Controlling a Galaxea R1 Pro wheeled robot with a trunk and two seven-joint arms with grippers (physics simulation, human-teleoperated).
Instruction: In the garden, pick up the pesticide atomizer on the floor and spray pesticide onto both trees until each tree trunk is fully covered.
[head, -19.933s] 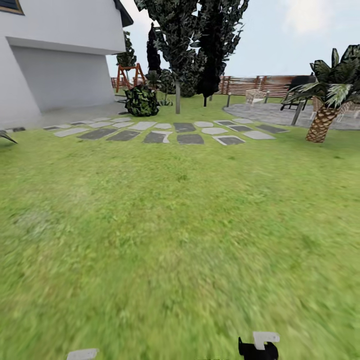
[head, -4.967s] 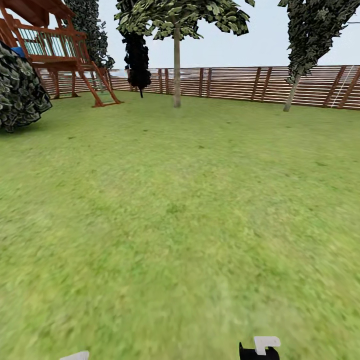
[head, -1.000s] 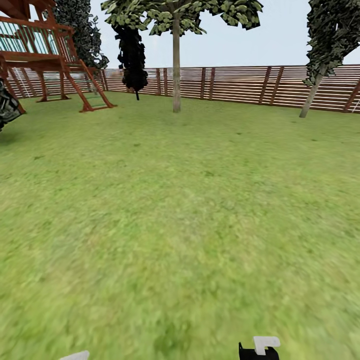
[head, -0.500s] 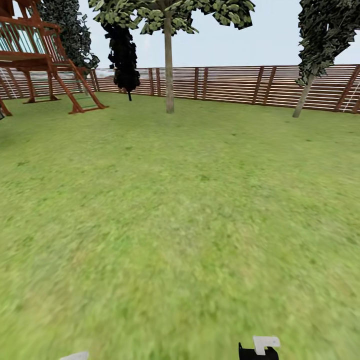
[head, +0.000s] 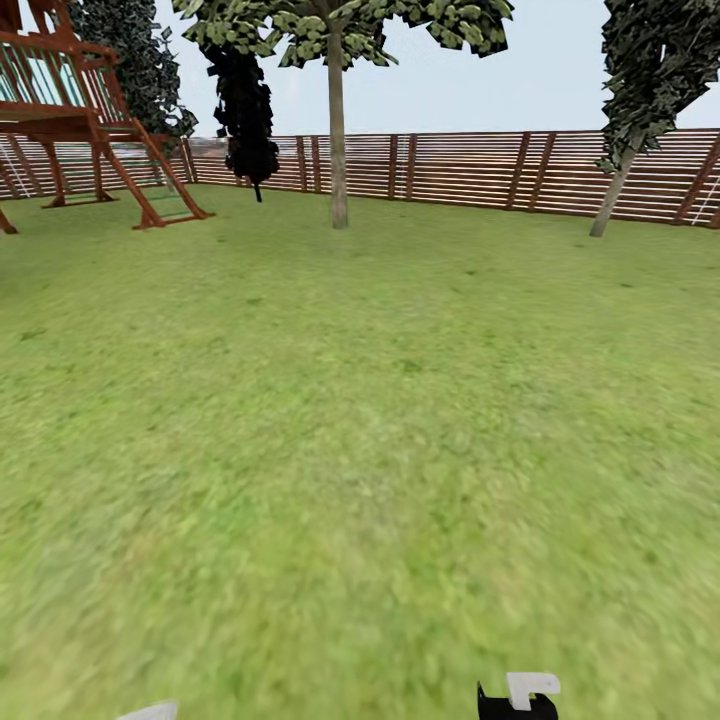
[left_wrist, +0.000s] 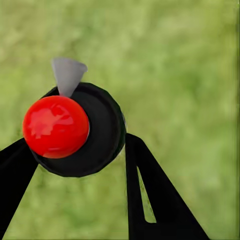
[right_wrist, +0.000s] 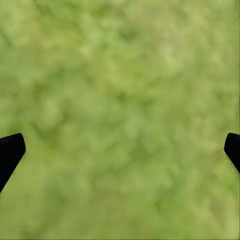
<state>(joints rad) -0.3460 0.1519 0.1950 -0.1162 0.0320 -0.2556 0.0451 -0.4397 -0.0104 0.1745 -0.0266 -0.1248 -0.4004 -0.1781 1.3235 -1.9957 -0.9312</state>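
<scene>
- The camera has travelled with the robot: the white house, stepping stones and palm seen at the start have left the head view.
- The slatted fence (head: 480, 170) and wooden play tower (head: 80, 110) came nearer.
- The grey-trunked tree (head: 337, 130) has drawn nearer.
- The round bush at the left edge has slid out of frame during the last second.

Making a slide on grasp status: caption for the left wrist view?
Left gripper shut on the red-topped pesticide atomizer, held above blurred green lawn.
</scene>
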